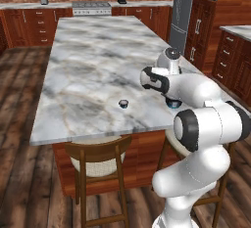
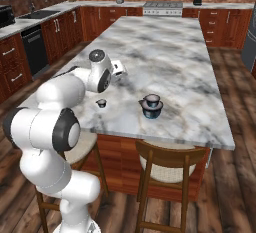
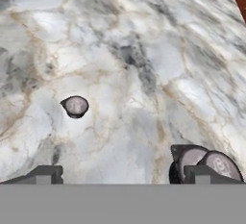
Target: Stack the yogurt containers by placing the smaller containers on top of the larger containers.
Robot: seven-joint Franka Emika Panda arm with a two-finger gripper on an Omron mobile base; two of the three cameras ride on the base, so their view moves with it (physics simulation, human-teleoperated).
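1. Marble island top [image 3: 144, 50] lies below the gripper [image 3: 120, 172]. Its tips stand wide apart with only bare stone between them.
2. Small yogurt cup [image 3: 75, 106] sits ahead of the tips and towards the left one, apart from both. The larger cup [image 3: 214, 163] is just beyond the right tip.
3. Risk, as I judge it: a descent off-centre could let one finger nudge the small cup away, or the right finger could clip the larger cup.
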